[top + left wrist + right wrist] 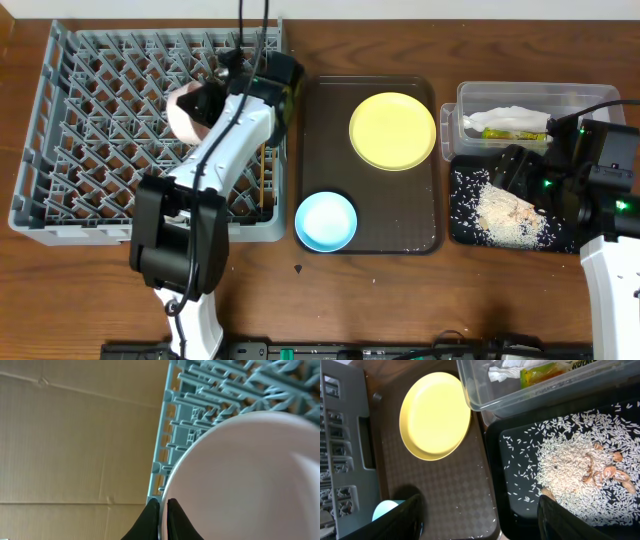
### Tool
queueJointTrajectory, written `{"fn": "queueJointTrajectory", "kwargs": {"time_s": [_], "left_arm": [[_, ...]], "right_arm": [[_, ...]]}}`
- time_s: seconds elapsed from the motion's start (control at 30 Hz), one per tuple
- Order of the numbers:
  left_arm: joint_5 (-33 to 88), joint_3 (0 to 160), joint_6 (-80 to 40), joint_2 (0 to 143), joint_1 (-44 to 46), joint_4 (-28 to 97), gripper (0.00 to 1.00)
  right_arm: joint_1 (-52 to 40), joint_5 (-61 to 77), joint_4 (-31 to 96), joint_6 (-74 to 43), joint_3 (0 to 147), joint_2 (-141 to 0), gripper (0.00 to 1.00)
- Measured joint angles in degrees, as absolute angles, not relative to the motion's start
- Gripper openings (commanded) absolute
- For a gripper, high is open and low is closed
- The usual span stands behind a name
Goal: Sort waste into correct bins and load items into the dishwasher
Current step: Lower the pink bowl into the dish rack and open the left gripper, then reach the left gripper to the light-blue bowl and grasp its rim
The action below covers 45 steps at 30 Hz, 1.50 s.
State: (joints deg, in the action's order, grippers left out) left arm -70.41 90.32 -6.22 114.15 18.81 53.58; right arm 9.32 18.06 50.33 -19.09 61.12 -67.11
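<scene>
All three kinds of waste look sorted. The crumpled white napkin and the green-and-orange wrapper lie in the clear plastic tub. The rice scraps, with a few brownish bits among them, are heaped in the glossy black tray just below the tub. A few loose grains do dot the brown serving tray, so that part is not quite clean. Loading is the part in hand. The left gripper has its jaws pinched onto the rim of the white bowl and holds it tilted over the upper middle of the grey dish rack. Whether the bowl touches the pegs yet cannot be told, so I would count it as being placed, not placed. A thin wooden line near the rack's right edge, partly behind the arm, may be the chopsticks; it is too slight to be sure. The yellow plate and the light blue bowl sit on the serving tray, well apart from each other and both outside the rack. The right gripper hangs over the black tray's edge with its fingers spread wide and nothing between them. By my judgement, roughly half remains: seat the bowl, then move the plate and blue bowl across.
</scene>
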Motion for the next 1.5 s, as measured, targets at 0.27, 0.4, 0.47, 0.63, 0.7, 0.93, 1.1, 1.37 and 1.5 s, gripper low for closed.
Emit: {"fn": "queueJointTrajectory", "kwargs": {"time_s": [0.27,0.4,0.47,0.63,0.7,0.93,1.1,1.37,1.5], "left_arm": [[-68.5,90.3,-6.2,114.1,22.7,53.6,0.12],[-68.2,90.3,-6.3,114.1,22.6,54.9,0.15],[-68.1,90.3,-6.4,114.1,22.6,56.6,0.17],[-66.5,90.3,-6.9,114.1,23.4,57.6,0.39],[-64.7,90.3,-7.2,114.1,24.2,57.9,0.42],[-59.9,90.2,-8.0,114.1,28.4,58.8,0.65],[-55.6,90.2,-9.1,113.0,31.7,58.8,0.65],[-31.5,90.2,-9.3,99.7,33.5,60.4,0.57],[-15.8,90.3,-11.4,91.5,33.6,61.4,0.38]], "right_arm": [[9.3,18.1,50.3,-19.1,61.1,-67.1,0.71],[9.3,18.1,50.3,-19.1,61.1,-67.1,0.71],[9.3,18.1,50.3,-19.1,61.1,-67.1,0.7],[9.3,18.1,50.3,-19.1,61.1,-67.1,0.7],[9.3,18.1,50.3,-19.1,61.1,-67.1,0.7],[9.3,18.2,50.6,-19.1,61.1,-67.1,0.7],[9.3,18.7,50.5,-19.1,61.1,-67.1,0.7],[9.3,19.4,50.9,-19.1,61.1,-67.1,0.7],[9.3,19.5,51.0,-19.1,61.1,-67.1,0.7]]}}
